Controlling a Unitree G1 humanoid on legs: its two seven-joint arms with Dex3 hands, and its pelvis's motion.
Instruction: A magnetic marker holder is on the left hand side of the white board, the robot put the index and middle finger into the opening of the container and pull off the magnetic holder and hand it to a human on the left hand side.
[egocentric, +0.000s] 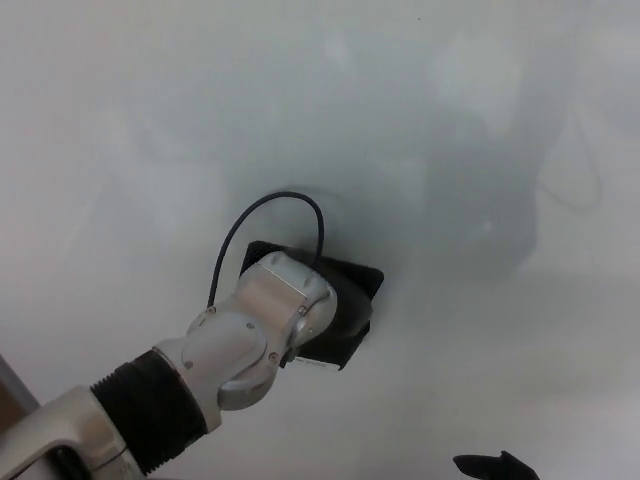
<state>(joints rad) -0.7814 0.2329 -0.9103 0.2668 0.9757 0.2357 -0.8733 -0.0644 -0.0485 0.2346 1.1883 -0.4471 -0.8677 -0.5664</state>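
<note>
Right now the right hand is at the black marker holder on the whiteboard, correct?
Not quite. It is the left hand, coming in from the picture's left in the head view, that is at the black marker holder on the whiteboard. Of the right hand only a dark tip shows, at the bottom edge.

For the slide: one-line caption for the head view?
Left hand buried in the black magnetic marker holder on the whiteboard.

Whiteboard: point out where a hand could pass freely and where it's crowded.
The whiteboard is bare above the black cable loop and across the whole right side, beyond the magnetic holder. Crowded: lower left, where the left hand and silver wrist cover the holder. The right hand just shows at the bottom edge.
</note>
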